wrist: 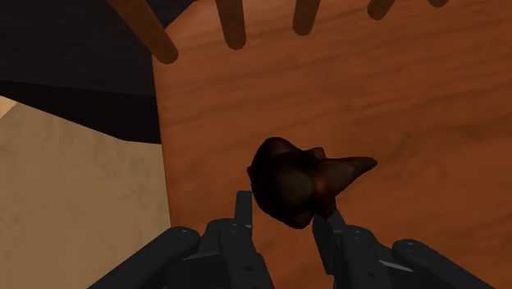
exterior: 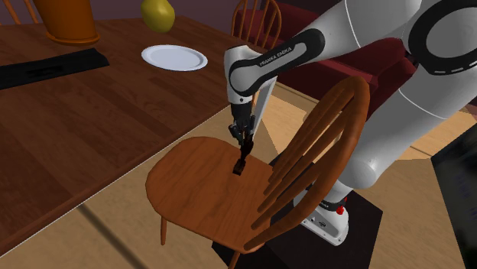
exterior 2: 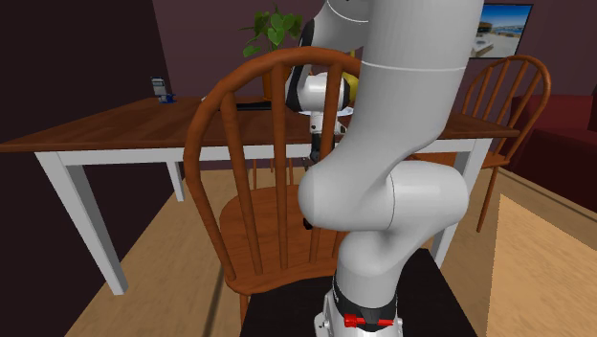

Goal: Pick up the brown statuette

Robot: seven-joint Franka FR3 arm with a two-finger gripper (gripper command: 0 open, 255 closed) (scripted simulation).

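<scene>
Statuette [wrist: 295, 176], dark brown, at middle of chair seat, near spindle back. We see wooden table [exterior: 76, 115] filling shoulder view's left. White arm [exterior: 382, 92] reaches down from right, over wooden chair [exterior: 195, 187]. White plate [exterior: 174, 57] on table's far side. Gripper [wrist: 285, 213] low over seat, black fingers [wrist: 244, 215] either side of statuette's upper part. Whether it touches seat, we cannot tell.

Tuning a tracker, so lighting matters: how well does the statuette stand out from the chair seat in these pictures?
Wrist view: the statuette is dark, nearly featureless, but clear against the lighter chair seat. Shoulder view: it merges with the black gripper above it.
</scene>
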